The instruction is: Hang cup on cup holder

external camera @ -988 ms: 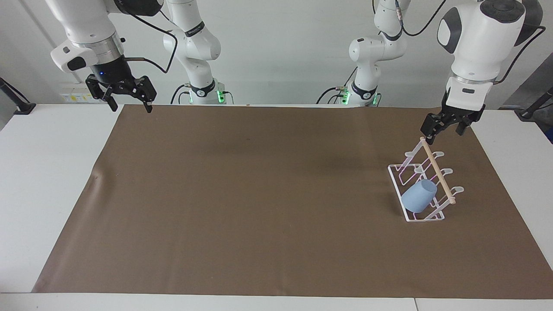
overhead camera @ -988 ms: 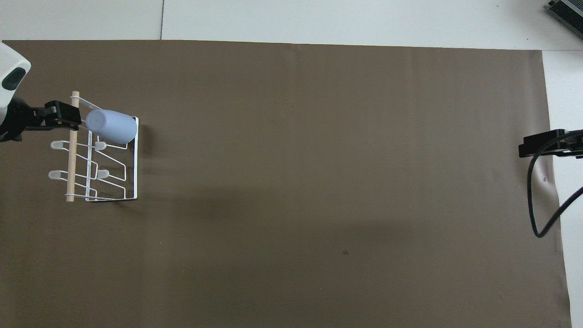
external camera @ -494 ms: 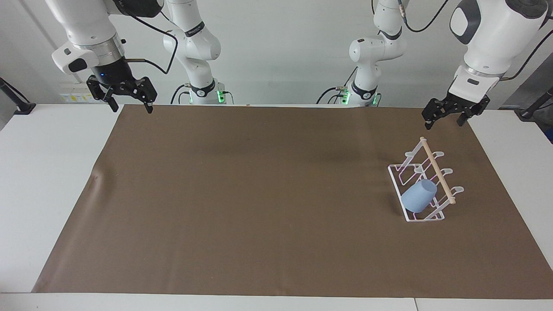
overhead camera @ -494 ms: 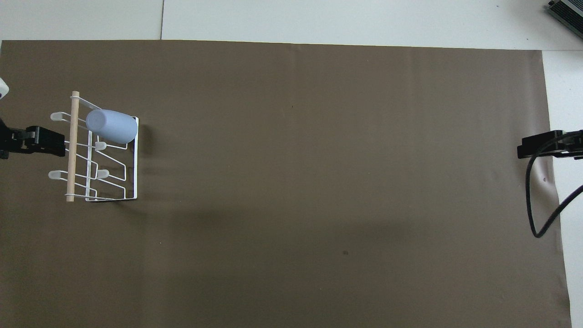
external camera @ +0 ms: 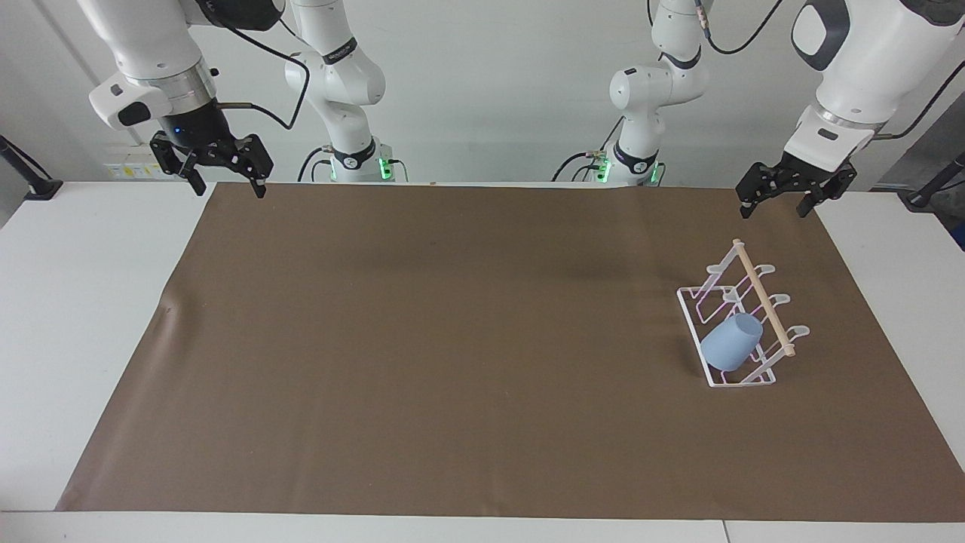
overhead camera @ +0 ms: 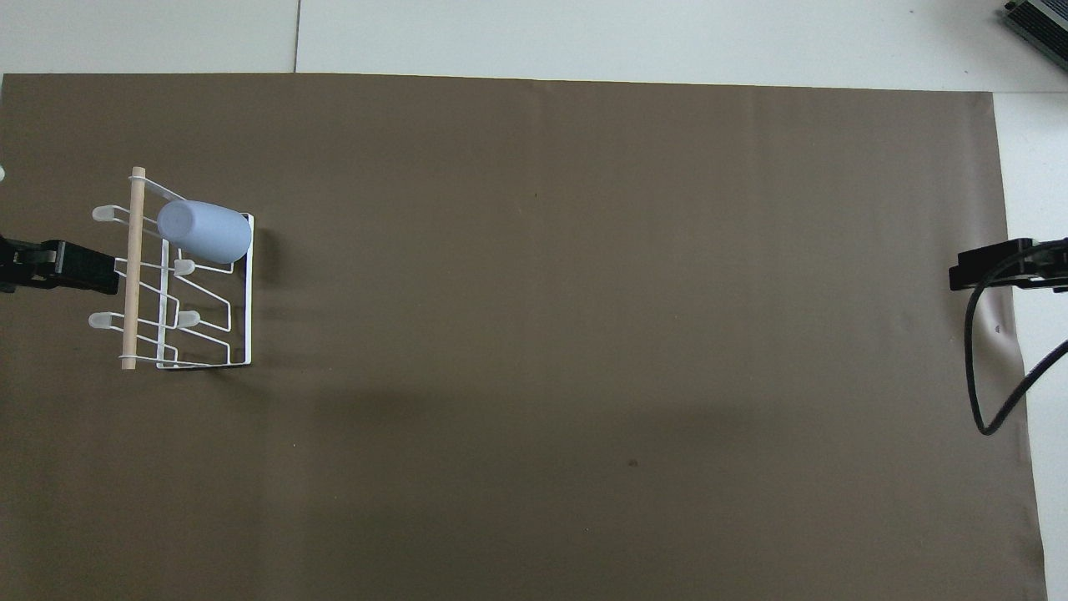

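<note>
While the light-blue cup (external camera: 731, 342) hangs tilted on the white wire cup holder (external camera: 742, 320) near the brown mat's (external camera: 452, 339) left-arm edge, left gripper (external camera: 776, 200) and right gripper (external camera: 226, 181) hover spread, empty, over its two ends.

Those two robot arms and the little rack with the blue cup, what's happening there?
Nothing is being held right now. The light-blue cup already sits tilted on a prong of the white wire cup holder, at the left arm's end of the brown mat. The left claw hangs open in the air near the rack, touching nothing. The right claw waits open over its own end.
</note>
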